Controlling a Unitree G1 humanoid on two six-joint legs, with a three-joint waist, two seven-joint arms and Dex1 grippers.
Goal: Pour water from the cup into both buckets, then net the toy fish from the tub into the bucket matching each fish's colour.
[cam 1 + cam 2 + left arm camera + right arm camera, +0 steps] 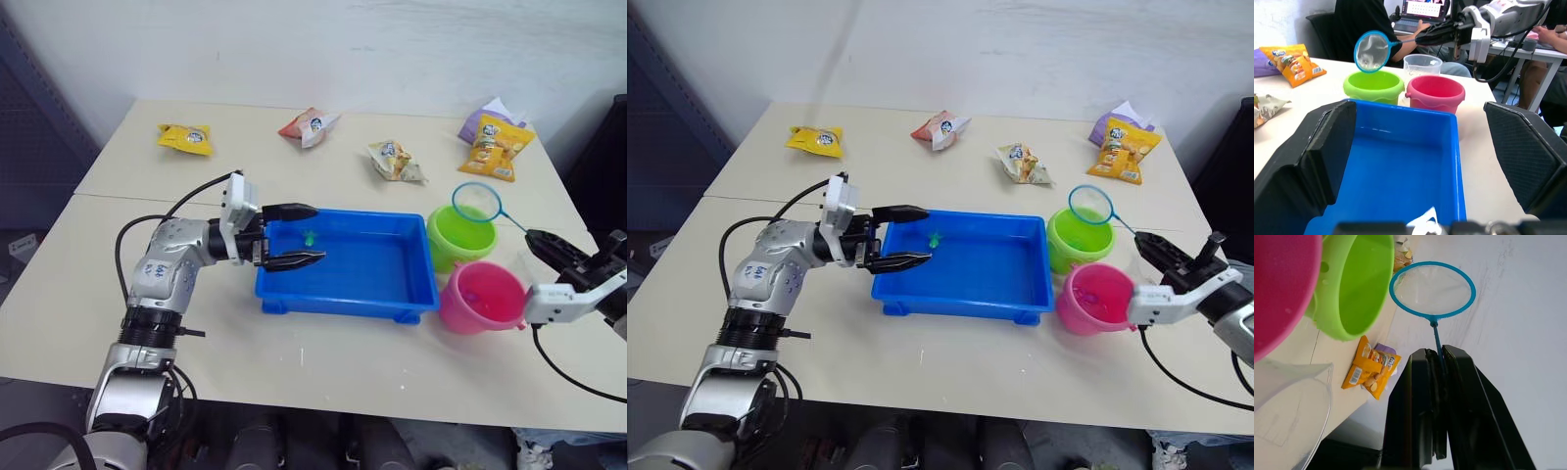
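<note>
right gripper (1436, 382) is clamped on the thin handle of the net (477, 202), fingers pressed together around it; the hoop with its light blue rim sits out past the fingertips, raised above the far rim of the green bucket (460, 235). the pink bucket (481, 296) stands just beside the green one, on the side nearer this gripper, the two touching or nearly so (cannot tell which). in the right wrist view the clear cup (1288, 406) lies close under the gripper, beside the pink bucket. left gripper (297, 236) has its two black fingers spread wide, hanging at the near-left end of the blue tub (349, 265), one finger over the tub's rim and the other over its floor. a small green fish (310, 238) lies on the tub floor just beyond the left fingertips, toward the far wall. something small and dark-pink shows inside the pink bucket, too small to name. snack packets lie on the table (127, 284) well beyond both grippers: a yellow one (185, 138), a red-and-white one (309, 125), a pale one (395, 161), and an orange one (498, 148) lying on a purple one (484, 120).
</note>
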